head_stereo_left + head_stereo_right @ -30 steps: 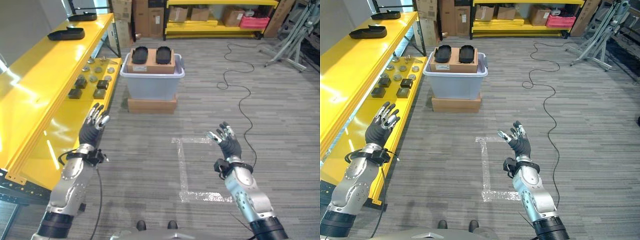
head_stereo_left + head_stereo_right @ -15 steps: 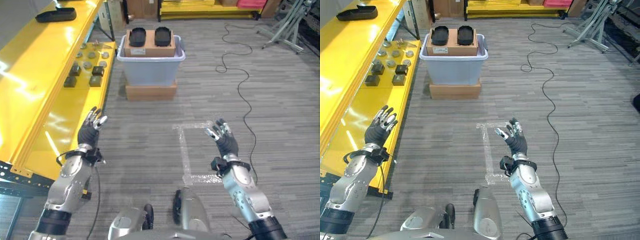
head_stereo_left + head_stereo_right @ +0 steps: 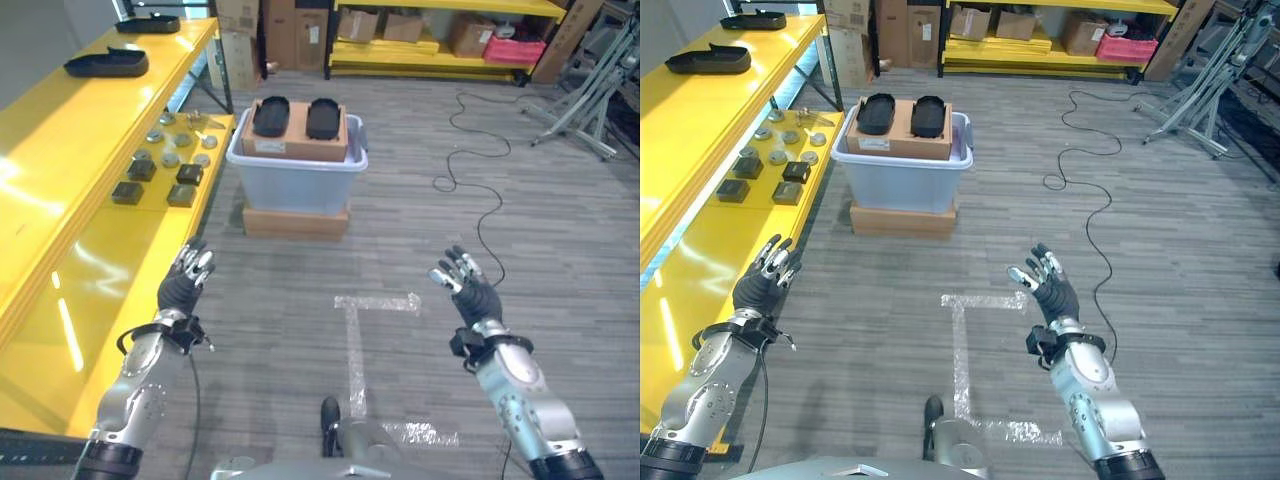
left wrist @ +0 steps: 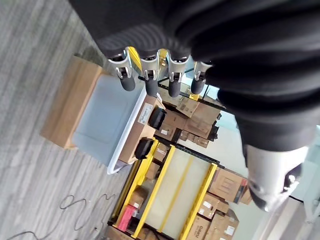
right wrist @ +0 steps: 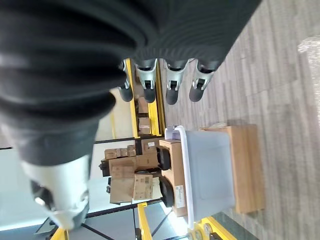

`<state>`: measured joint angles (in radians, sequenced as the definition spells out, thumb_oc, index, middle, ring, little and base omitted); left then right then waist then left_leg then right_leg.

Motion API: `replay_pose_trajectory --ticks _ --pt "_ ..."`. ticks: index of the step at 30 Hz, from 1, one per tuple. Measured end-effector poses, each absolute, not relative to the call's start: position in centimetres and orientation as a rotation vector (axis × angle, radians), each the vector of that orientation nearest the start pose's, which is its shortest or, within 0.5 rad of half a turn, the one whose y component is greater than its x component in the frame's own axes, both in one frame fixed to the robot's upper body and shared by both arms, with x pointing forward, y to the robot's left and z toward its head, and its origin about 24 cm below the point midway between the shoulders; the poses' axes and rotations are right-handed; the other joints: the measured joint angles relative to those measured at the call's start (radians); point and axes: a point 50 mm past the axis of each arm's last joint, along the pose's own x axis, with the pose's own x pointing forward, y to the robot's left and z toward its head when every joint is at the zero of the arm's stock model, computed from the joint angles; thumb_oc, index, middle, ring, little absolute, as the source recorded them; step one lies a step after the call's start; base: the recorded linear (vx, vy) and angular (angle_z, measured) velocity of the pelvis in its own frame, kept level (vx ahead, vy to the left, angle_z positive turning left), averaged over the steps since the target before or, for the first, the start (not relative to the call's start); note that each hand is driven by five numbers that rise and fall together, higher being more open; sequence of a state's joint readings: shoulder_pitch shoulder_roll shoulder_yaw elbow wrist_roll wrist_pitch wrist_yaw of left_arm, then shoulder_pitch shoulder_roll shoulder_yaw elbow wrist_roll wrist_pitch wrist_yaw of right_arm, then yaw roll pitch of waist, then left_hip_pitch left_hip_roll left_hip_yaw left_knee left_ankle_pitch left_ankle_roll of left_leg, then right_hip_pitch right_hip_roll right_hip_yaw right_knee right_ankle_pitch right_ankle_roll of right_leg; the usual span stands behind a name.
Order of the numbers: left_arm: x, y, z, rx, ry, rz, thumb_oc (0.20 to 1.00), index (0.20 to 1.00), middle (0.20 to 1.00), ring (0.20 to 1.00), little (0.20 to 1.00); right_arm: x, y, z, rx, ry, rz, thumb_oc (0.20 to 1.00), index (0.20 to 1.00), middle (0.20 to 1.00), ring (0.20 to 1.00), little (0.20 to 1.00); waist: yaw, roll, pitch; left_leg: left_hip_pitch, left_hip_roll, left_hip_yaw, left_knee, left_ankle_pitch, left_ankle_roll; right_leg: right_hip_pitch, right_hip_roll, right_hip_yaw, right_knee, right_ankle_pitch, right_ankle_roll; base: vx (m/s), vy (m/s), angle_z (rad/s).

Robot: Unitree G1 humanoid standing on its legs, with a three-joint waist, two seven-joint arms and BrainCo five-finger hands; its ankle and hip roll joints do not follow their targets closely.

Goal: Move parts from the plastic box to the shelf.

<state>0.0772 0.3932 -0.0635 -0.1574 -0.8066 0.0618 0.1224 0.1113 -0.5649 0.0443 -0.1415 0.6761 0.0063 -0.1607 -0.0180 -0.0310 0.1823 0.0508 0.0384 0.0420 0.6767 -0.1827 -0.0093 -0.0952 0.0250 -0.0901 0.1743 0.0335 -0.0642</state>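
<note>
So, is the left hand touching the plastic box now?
Apart. In the left eye view the left hand is raised with open fingers over the floor, and a wide strip of bare floor lies between it and the plastic box farther ahead.

Over the last second the camera tipped down and came back up, so the whole view has shifted rather than the things in it. Against the floor, the right hand [image 3: 470,293] has moved right, off the taped square [image 3: 352,330]. The left hand [image 3: 182,284] has drawn slightly away from the yellow shelf [image 3: 90,200].
</note>
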Motion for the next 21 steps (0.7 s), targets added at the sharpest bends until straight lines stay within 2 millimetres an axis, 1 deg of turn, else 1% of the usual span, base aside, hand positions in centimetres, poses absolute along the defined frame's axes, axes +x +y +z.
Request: replay_pose_trajectory --ticks 1,2,3,4,5,6,7,8,9,10,11,12,13,14,15,16,17,18,19,20,21 --pt "23.8 19.9 6.0 -0.426 0.062 0.000 1.000 1.000 1.000 1.000 1.000 23.3 -23.9 6.9 0.122 0.035 -0.078 1.000 1.000 1.000 1.000 1.000 0.011 -0.009 -0.012 -0.072 0.025 0.012 0.125 0.095 0.009 0.010 0.017 0.004 0.005 -0.028 -0.035 0.26 -0.178 -0.18" --pt "23.8 19.7 5.7 -0.434 0.073 -0.005 1.000 1.000 1.000 1.000 1.000 23.2 -23.9 6.8 0.126 0.043 -0.080 1.000 1.000 1.000 1.000 1.000 0.011 -0.019 -0.027 -0.140 0.043 0.011 0.235 0.168 0.025 0.015 0.027 0.004 0.005 -0.045 -0.051 0.31 -0.169 -0.07" --pt "23.9 19.4 5.6 -0.436 0.079 -0.014 1.000 1.000 1.000 1.000 1.000 23.1 -23.9 6.5 0.130 0.052 -0.086 1.000 1.000 1.000 1.000 1.000 0.006 -0.038 -0.031 -0.275 0.036 -0.009 0.387 0.159 0.029 0.030 0.040 0.015 0.007 -0.076 -0.088 0.29 -0.137 0.11" --pt "24.1 19.3 5.8 -0.441 0.071 -0.020 1.000 1.000 1.000 1.000 1.000 23.1 -24.2 6.2 0.129 0.061 -0.101 1.000 1.000 1.000 1.000 1.000 0.007 -0.055 -0.025 -0.372 0.011 -0.015 0.459 0.141 0.053 0.036 0.037 0.019 0.003 -0.077 -0.090 0.19 -0.066 0.02" --pt "24.0 19.4 5.7 -0.441 0.073 -0.015 1.000 1.000 1.000 1.000 1.000 23.1 -24.4 6.1 0.129 0.067 -0.110 1.000 1.000 1.000 1.000 1.000 0.011 -0.067 -0.013 -0.433 -0.007 -0.010 0.450 0.121 0.059 0.061 0.029 0.013 -0.020 -0.053 -0.073 0.34 0.014 -0.20" --pt "23.7 19.6 5.5 -0.437 0.082 -0.004 1.000 1.000 1.000 1.000 1.000 23.1 -24.4 6.0 0.132 0.071 -0.111 1.000 1.000 1.000 1.000 1.000 0.017 -0.068 -0.009 -0.464 -0.018 -0.003 0.395 0.112 0.046 0.095 0.031 0.016 -0.046 -0.051 -0.070 0.44 0.067 -0.29" --pt "23.6 19.9 5.4 -0.436 0.086 0.005 1.000 1.000 1.000 1.000 1.000 23.0 -24.3 5.9 0.136 0.073 -0.112 1.000 1.000 1.000 1.000 1.000 0.012 -0.065 -0.009 -0.478 -0.023 0.002 0.347 0.109 0.041 0.136 0.035 0.010 -0.073 -0.053 -0.068 0.51 0.097 -0.13" --pt "23.5 20.0 5.4 -0.430 0.083 0.006 1.000 1.000 1.000 1.000 1.000 22.8 -24.4 5.6 0.144 0.076 -0.125 1.000 1.000 1.000 1.000 1.000 0.014 -0.062 -0.004 -0.495 -0.035 0.038 0.254 0.089 0.036 0.173 0.035 -0.002 -0.105 -0.090 -0.034 0.32 0.089 0.19" --pt "23.6 20.2 5.6 -0.442 0.063 0.014 1.000 1.000 1.000 1.000 1.000 22.4 -24.6 5.3 0.147 0.085 -0.146 1.000 1.000 1.000 1.000 1.000 0.001 -0.062 0.000 -0.461 -0.051 0.083 -0.043 0.084 0.027 0.199 0.030 -0.015 -0.120 -0.126 0.007 0.51 0.132 0.15" --pt "23.6 20.6 5.9 -0.448 0.041 0.025 1.000 1.000 1.000 1.000 1.000 22.4 -24.8 5.4 0.128 0.087 -0.143 1.000 1.000 1.000 1.000 1.000 0.010 -0.030 0.006 -0.431 -0.075 0.096 -0.317 0.110 0.014 0.202 0.039 -0.027 -0.103 -0.127 -0.006 0.54 0.131 0.16" --pt "23.4 20.8 5.7 -0.443 0.049 0.036 1.000 1.000 1.000 1.000 1.000 22.5 -24.8 5.2 0.107 0.100 -0.138 1.000 1.000 1.000 1.000 1.000 0.018 0.011 0.006 -0.450 -0.087 0.099 -0.466 0.132 0.001 0.229 0.074 -0.011 -0.123 -0.143 0.013 0.65 0.149 -0.31" --pt "22.9 21.4 5.3 -0.456 0.053 0.073 1.000 1.000 1.000 1.000 1.000 22.8 -24.9 4.8 0.093 0.126 -0.138 1.000 1.000 1.000 1.000 1.000 0.050 0.037 0.026 -0.427 -0.101 0.097 -0.675 0.132 -0.002 0.268 0.094 0.003 -0.135 -0.161 0.035 0.82 0.175 -0.34" --pt "22.3 22.0 4.8 -0.463 0.067 0.119 1.000 1.000 1.000 1.000 1.000 22.8 -24.9 4.6 0.093 0.134 -0.141 1.000 1.000 1.000 1.000 1.000 0.069 0.040 0.032 -0.418 -0.133 0.100 -0.755 0.133 0.007 0.320 0.092 0.021 -0.148 -0.177 0.062 1.05 0.288 -0.45" --pt "21.6 23.0 4.6 -0.445 0.071 0.162 1.000 1.000 1.000 1.000 1.000 22.5 -24.8 4.3 0.094 0.140 -0.143 1.000 1.000 1.000 1.000 1.000 0.087 0.029 0.037 -0.443 -0.159 0.101 -0.650 0.134 0.018 0.397 0.078 0.022 -0.148 -0.247 0.130 1.15 0.341 -0.33" --pt "21.4 23.7 4.6 -0.436 0.061 0.195 1.000 1.000 1.000 1.000 1.000 22.2 -24.8 4.0 0.096 0.156 -0.147 1.000 1.000 1.000 1.000 1.000 0.104 0.002 0.044 -0.414 -0.168 0.139 -0.598 0.141 0.032 0.436 0.056 0.022 -0.127 -0.278 0.102 0.79 0.275 -0.31" --pt "21.2 24.1 4.8 -0.431 0.038 0.212 1.000 1.000 1.000 1.000 1.000 22.2 -24.8 4.0 0.096 0.154 -0.149 1.000 1.000 1.000 1.000 1.000 0.107 -0.001 0.030 -0.372 -0.159 0.186 -0.547 0.162 0.075 0.457 0.053 0.012 -0.067 -0.287 0.114 0.75 0.231 -0.44" --pt "21.3 24.2 5.3 -0.428 0.004 0.212 1.000 1.000 1.000 1.000 1.000 22.3 -24.8 4.1 0.098 0.148 -0.156 1.000 1.000 1.000 1.000 1.000 0.120 0.006 0.012 -0.306 -0.145 0.166 -0.556 0.153 0.090 0.438 0.055 -0.015 0.036 -0.299 0.132 0.55 0.175 -0.59" --pt "21.3 24.3 5.8 -0.418 -0.016 0.214 1.000 1.000 1.000 1.000 1.000 22.3 -24.6 4.2 0.100 0.146 -0.151 1.000 1.000 1.000 1.000 1.000 0.139 0.012 -0.002 -0.247 -0.134 0.146 -0.565 0.130 0.102 0.442 0.057 -0.029 0.079 -0.306 0.144 0.58 0.212 -0.47" --pt "21.7 24.4 6.5 -0.406 -0.042 0.209 1.000 1.000 1.000 1.000 1.000 22.5 -24.3 4.2 0.119 0.135 -0.154 1.000 1.000 1.000 1.000 1.000 0.140 -0.001 0.001 -0.239 -0.145 0.150 -0.554 0.171 0.155 0.440 0.040 -0.066 0.135 -0.315 0.152 0.39 0.214 -0.29" --pt "22.6 24.3 7.4 -0.390 -0.083 0.196 1.000 1.000 1.000 1.000 1.000 22.5 -23.5 4.1 0.156 0.131 -0.157 1.000 1.000 1.000 1.000 1.000 0.146 -0.039 -0.004 -0.214 -0.174 0.150 -0.532 0.214 0.205 0.391 -0.016 -0.135 0.309 -0.305 0.154 0.38 0.236 -0.02" --pt "23.0 24.1 7.8 -0.380 -0.099 0.183 1.000 1.000 1.000 1.000 1.000 22.5 -23.0 4.1 0.180 0.119 -0.154 1.000 1.000 1.000 1.000 1.000 0.147 -0.057 -0.009 -0.191 -0.191 0.144 -0.526 0.254 0.213 0.360 -0.065 -0.162 0.429 -0.299 0.153 0.32 0.211 -0.04"
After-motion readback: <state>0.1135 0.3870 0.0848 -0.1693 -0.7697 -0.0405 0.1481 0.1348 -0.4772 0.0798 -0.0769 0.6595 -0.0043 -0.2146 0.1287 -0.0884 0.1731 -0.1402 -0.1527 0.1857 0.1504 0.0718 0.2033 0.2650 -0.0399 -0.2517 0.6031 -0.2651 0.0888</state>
